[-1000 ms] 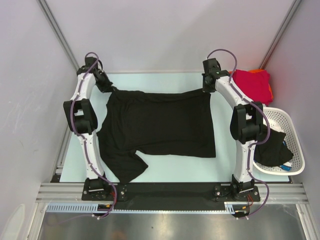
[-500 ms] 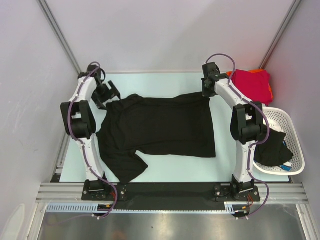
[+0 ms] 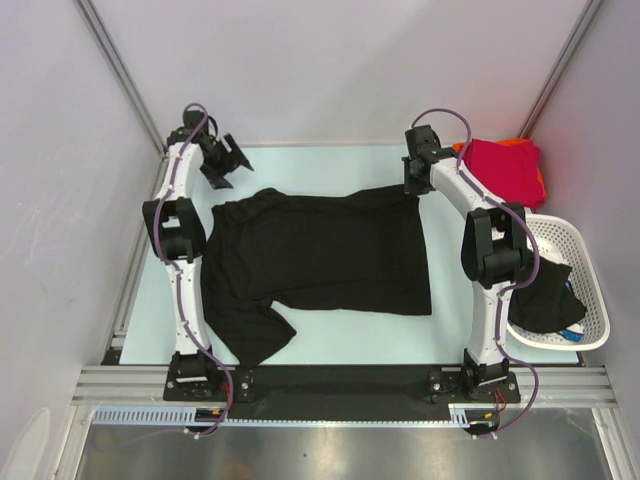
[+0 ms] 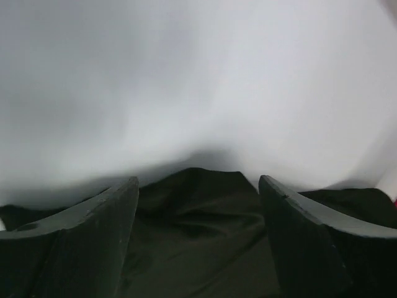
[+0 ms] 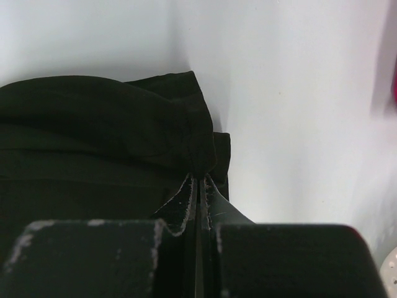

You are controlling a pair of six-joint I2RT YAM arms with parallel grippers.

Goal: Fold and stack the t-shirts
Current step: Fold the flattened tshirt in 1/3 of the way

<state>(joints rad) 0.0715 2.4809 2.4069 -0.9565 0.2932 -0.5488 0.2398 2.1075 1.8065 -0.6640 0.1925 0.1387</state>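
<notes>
pale green tabletop (image 3: 330, 165): soft black cloth t-shirt (image 3: 320, 250) lies spread flat at centre. right gripper (image 5: 200, 181) pinches its far hem corner; left gripper (image 4: 198, 180) hangs wide open, off the cloth. limp, light, likely to sag; best taken at corners or seams.

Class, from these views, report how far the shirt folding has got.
Done, apparently: a crimson red t-shirt lies on an orange t-shirt at the far right corner. In hand: the black t-shirt is spread flat, unfolded; the right gripper pinches its far right corner, the left gripper is open, off the cloth. Left: folding and stacking it, then the dark garment in the white basket.
</notes>
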